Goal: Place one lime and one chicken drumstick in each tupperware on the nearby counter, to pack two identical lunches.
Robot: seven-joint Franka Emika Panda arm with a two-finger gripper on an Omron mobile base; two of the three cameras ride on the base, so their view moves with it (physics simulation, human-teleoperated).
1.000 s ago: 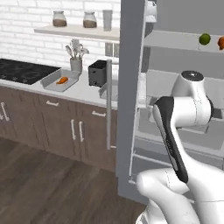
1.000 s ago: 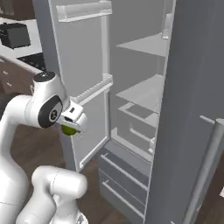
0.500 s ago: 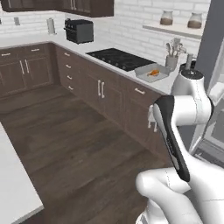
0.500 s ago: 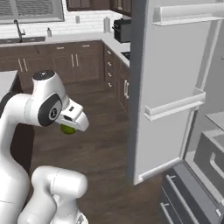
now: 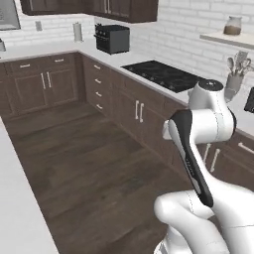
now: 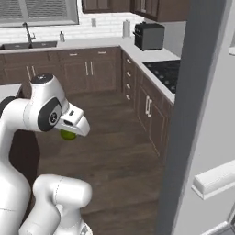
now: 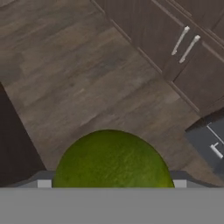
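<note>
So I've got the small round green lime [image 7: 113, 159] sitting right in the jaws, which are closed on it. In the right base view the lime [image 6: 68, 135] pokes out just under the white hand. It's hanging over the dark wood plank floor [image 7: 87, 83], well out from the long pale grey bench [image 5: 163, 59] on dark brown cabinets. On that bench there's a black cooktop [image 5: 161, 74], and a black toaster oven [image 5: 112, 38] further along toward the corner.
</note>
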